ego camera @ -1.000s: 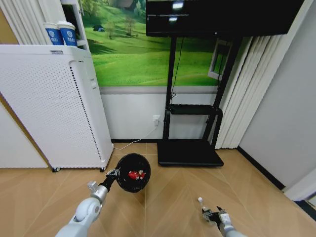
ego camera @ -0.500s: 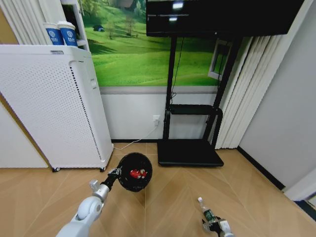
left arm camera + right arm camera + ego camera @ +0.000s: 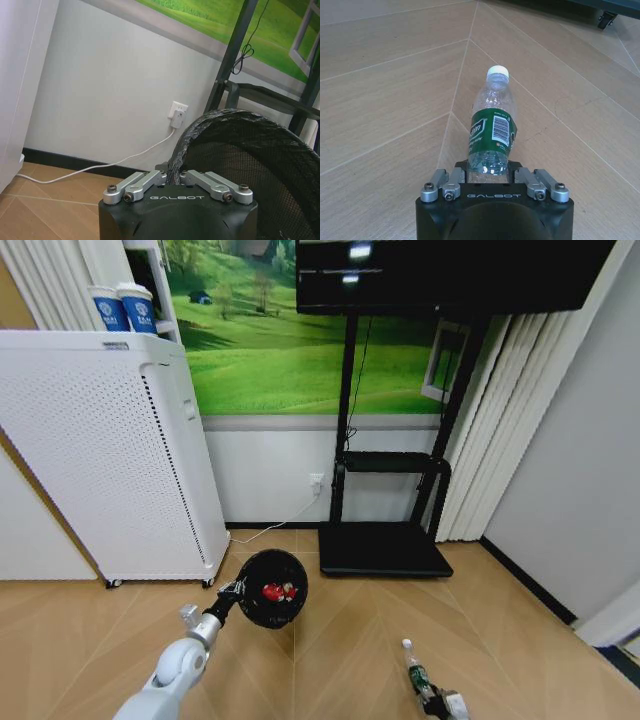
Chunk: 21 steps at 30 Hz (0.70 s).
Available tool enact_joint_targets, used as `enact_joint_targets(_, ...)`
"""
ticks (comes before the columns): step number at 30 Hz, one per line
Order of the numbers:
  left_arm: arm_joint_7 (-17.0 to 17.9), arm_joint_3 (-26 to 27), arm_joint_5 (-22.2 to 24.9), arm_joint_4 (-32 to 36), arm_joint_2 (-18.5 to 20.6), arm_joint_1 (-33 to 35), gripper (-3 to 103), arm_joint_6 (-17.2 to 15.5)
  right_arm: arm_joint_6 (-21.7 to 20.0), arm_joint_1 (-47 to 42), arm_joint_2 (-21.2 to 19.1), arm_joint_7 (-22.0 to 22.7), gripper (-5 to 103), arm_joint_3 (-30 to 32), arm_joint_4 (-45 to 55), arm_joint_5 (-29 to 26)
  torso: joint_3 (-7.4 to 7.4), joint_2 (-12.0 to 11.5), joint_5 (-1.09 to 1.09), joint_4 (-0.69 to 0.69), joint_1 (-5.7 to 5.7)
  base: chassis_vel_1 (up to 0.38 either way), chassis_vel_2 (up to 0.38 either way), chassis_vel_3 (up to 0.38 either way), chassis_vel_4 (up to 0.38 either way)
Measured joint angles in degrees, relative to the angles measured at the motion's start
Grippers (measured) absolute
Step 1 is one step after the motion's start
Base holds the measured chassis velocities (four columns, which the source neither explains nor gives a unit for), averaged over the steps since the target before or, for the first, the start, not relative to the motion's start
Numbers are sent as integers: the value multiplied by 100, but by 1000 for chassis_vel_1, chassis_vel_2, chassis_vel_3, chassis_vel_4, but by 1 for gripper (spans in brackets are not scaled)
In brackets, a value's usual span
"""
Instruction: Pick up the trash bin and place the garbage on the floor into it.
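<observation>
A: Where's the bottle (image 3: 492, 135) vs the right gripper (image 3: 489, 176)?

B: Base sits between the closed-in fingers, long axis pointing straight away, cap far end, low over the floor (image 3: 385, 100).

A: And the bin (image 3: 272, 589)?

B: Up and off to the left, left gripper (image 3: 172, 176) clamped on its rim, red wads (image 3: 277, 592) inside. Right arm's the one with the bottle.
</observation>
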<state>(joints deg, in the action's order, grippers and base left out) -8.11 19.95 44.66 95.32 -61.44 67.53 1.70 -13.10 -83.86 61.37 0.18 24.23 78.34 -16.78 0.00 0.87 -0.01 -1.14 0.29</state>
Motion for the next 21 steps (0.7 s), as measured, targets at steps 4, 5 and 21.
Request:
enact_joint_targets(4, 5, 0, 1, -59, 4, -13, 4, 3, 26, -32, 9, -34, 30, 51, 102, -88, 0, 0, 3, 0, 0, 0, 0, 0, 0)
enact_joint_targets(5, 5, 0, 1, -59, 4, -13, 4, 3, 26, -32, 9, -34, 30, 51, 102, -88, 0, 0, 3, 0, 0, 0, 0, 0, 0)
enact_joint_targets(21, 199, -495, -214, -866, -185, -587, 4, 56, 2272, -900, 290, -1043, 29, 322, 3036, -212, 0, 0, 0, 1, 0, 0, 0, 0, 0)
